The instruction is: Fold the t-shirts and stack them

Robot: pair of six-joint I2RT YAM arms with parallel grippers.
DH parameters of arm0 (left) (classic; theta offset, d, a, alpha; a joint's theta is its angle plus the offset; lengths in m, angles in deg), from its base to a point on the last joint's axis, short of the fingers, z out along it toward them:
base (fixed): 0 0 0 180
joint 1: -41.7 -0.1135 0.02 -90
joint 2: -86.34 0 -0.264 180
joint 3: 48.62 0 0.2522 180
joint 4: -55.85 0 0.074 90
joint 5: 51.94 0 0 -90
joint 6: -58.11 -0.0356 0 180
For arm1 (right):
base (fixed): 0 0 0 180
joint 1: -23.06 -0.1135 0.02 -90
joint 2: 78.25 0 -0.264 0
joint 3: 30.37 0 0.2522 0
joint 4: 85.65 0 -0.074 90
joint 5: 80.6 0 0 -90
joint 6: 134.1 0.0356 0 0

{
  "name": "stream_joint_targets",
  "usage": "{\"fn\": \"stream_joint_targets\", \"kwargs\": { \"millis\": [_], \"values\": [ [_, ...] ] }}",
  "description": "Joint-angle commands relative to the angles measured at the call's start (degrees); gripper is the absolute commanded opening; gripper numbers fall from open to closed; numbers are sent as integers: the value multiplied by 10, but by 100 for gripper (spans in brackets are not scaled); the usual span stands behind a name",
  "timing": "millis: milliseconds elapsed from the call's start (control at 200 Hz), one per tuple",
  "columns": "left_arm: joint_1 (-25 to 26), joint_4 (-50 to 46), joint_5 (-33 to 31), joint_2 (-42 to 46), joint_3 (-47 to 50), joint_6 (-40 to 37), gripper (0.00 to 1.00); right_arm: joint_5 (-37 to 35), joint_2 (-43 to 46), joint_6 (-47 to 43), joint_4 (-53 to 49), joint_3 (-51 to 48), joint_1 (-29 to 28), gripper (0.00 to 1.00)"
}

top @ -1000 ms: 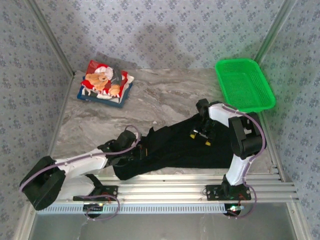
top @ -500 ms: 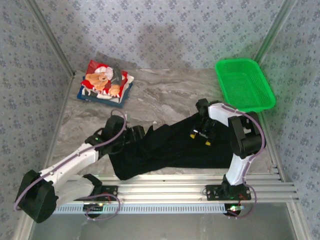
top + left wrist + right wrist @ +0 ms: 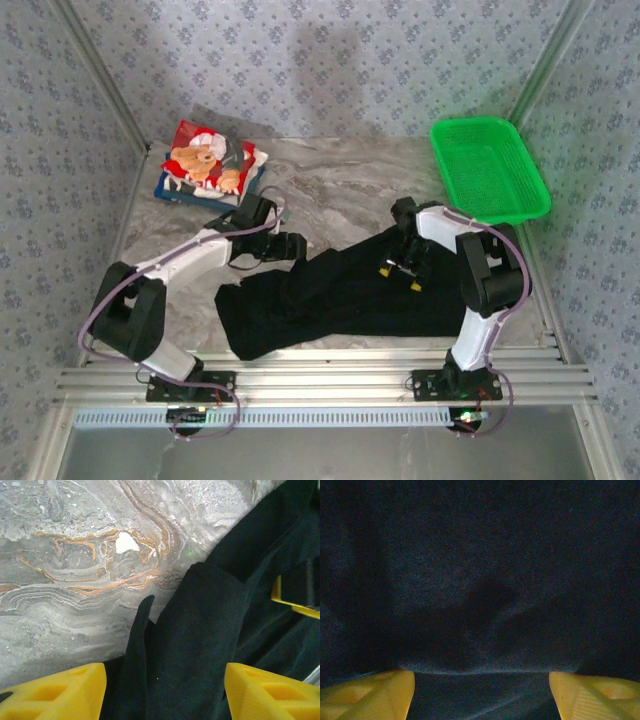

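Note:
The large black t-shirt point(image 3: 340, 300) lies spread and rumpled across the near middle of the table. My left gripper point(image 3: 296, 248) is at its far left edge, open, with a ridge of black cloth point(image 3: 200, 630) between the yellow fingers point(image 3: 55, 692). My right gripper point(image 3: 400, 275) is down on the shirt's upper right part, open, with a fold edge of dark cloth point(image 3: 480, 555) between its fingers point(image 3: 365, 692). At the far left, the red-and-white teddy-bear shirt point(image 3: 207, 163) lies folded on top of the dark blue one point(image 3: 243, 204).
A green mesh basket point(image 3: 488, 168) stands at the back right corner. Bare marble table point(image 3: 330, 190) stretches between the folded stack and the basket. Aluminium rails point(image 3: 330, 375) run along the near edge. Patterned walls close in the table on three sides.
My left arm has swung from the shirt's near left part toward the back, up to its far left edge. The right arm has not moved.

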Motion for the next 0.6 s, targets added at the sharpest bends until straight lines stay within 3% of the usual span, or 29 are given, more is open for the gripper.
{"fn": "stream_joint_targets", "kwargs": {
  "millis": [0, 295, 430, 470, 595],
  "values": [
    [9, -68, -6, -31, -38, -57, 62, -21, -34, -12, 42, -24, -5, 76],
    [34, -92, -38, -118, -95, -84, 57, -19, -33, -14, 39, -23, -4, 76],
    [34, -107, -72, -150, -128, -90, 51, -21, -33, -14, 44, -23, -5, 76],
    [34, -109, -76, -157, -136, -92, 48, -22, -34, -15, 44, -23, -6, 76],
    [32, -125, -99, -182, -165, -105, 24, -21, -30, -17, 43, -29, -6, 76]
  ]
}}
